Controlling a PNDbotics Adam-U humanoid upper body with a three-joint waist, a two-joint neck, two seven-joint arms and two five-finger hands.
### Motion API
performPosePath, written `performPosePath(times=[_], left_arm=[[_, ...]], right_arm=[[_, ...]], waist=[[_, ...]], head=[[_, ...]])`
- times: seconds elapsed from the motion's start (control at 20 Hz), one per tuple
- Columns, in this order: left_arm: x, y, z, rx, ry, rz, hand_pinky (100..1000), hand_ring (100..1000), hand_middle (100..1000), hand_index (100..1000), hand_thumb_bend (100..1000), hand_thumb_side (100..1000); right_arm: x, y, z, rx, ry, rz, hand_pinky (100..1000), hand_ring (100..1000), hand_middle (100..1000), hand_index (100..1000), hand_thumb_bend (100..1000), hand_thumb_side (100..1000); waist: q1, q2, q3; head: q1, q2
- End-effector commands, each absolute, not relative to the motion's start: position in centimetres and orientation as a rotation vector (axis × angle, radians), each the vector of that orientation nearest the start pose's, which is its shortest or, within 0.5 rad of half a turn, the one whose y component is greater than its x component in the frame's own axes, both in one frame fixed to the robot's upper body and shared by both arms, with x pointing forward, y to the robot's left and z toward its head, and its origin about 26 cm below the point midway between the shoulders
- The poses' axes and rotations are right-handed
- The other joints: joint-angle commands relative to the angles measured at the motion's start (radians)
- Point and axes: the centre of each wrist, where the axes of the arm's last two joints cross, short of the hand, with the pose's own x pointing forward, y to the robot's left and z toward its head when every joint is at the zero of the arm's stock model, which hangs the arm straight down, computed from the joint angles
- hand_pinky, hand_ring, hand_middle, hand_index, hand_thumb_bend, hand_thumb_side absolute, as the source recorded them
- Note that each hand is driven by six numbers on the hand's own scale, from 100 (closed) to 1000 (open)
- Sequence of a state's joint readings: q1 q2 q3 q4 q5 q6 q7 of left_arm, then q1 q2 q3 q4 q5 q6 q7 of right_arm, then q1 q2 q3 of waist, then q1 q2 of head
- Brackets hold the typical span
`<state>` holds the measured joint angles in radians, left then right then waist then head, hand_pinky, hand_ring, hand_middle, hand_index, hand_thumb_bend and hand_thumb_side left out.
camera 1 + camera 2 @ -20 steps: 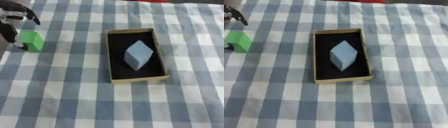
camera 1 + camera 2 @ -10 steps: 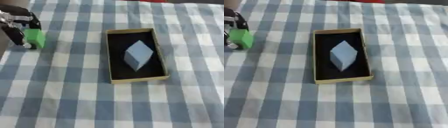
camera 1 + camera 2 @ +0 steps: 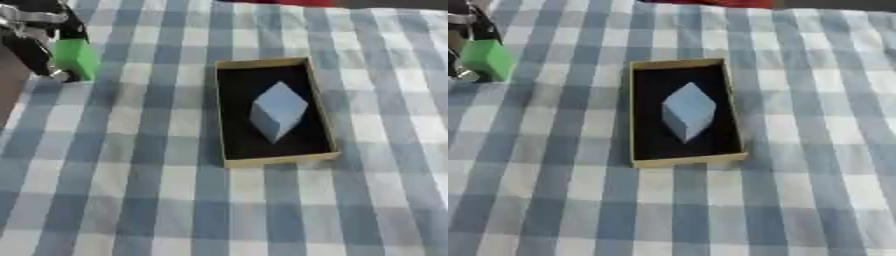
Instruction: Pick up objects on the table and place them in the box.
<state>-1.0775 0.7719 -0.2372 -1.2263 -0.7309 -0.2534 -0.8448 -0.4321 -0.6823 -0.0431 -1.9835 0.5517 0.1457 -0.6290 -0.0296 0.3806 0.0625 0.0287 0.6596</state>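
A green block [image 3: 77, 58] is held at the upper left, raised off the checked cloth, with my left hand [image 3: 37, 35] shut on it from above and beside. The open box [image 3: 320, 112], tan-walled with a black inside, lies in the middle of the table. A pale blue block [image 3: 278, 111] rests tilted inside it. My right hand shows in neither view.
A blue and white checked cloth [image 3: 131, 200] covers the whole table. The table's left edge [image 3: 10, 95] shows beside my left hand, with dark floor beyond it. Something red [image 3: 710, 3] lies at the far edge.
My left hand has closed on the green block and lifted it up and slightly to the right. The box and the blue block have not moved.
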Motion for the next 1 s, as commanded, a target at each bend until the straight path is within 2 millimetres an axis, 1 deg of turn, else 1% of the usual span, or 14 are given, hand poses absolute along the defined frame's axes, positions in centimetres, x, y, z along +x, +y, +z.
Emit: performPosePath(times=[0.05, 0.3, 0.4, 0.5, 0.65, 0.85, 1.0], left_arm=[[41.8, 29.0, 38.6, 1.029, -1.278, -1.908, 681, 684, 575, 710, 425, 264], [41.1, 23.2, 40.2, 0.988, -1.397, -2.044, 668, 668, 560, 694, 385, 245], [40.9, 21.3, 40.6, 0.963, -1.44, -2.083, 657, 655, 548, 683, 365, 241], [40.7, 19.9, 40.8, 0.935, -1.485, -2.108, 643, 639, 533, 668, 341, 236], [40.5, 18.0, 40.8, 0.893, -1.535, -2.135, 640, 636, 532, 667, 334, 241], [40.4, 15.1, 40.3, 0.829, -1.585, -2.191, 643, 638, 537, 674, 333, 259], [40.0, 12.8, 39.7, 0.766, -1.634, -2.244, 642, 634, 536, 673, 318, 267]], right_arm=[[29.6, -30.5, 29.1, 1.771, 2.876, -0.158, 829, 797, 804, 812, 100, 1000], [29.7, -30.3, 29.2, 1.751, 2.886, -0.172, 829, 797, 804, 811, 100, 1000], [29.7, -30.2, 29.2, 1.746, 2.887, -0.173, 828, 797, 804, 811, 100, 1000], [29.7, -30.2, 29.3, 1.741, 2.889, -0.17, 828, 797, 804, 811, 100, 1000], [29.7, -30.1, 29.3, 1.733, 2.891, -0.166, 828, 797, 804, 811, 100, 1000], [29.8, -30.0, 29.4, 1.721, 2.894, -0.16, 828, 797, 804, 811, 100, 1000], [29.8, -29.9, 29.4, 1.717, 2.894, -0.153, 828, 797, 804, 811, 100, 1000]], waist=[[0.005, -0.031, 0.002], [0.011, -0.037, -0.003], [0.015, -0.039, -0.007], [0.02, -0.041, -0.011], [0.028, -0.044, -0.018], [0.035, -0.051, -0.026], [0.037, -0.055, -0.03]], head=[[0.002, 0.009], [0.018, 0.017], [0.024, 0.019], [0.03, 0.02], [0.035, 0.021], [0.042, 0.024], [0.046, 0.026]])
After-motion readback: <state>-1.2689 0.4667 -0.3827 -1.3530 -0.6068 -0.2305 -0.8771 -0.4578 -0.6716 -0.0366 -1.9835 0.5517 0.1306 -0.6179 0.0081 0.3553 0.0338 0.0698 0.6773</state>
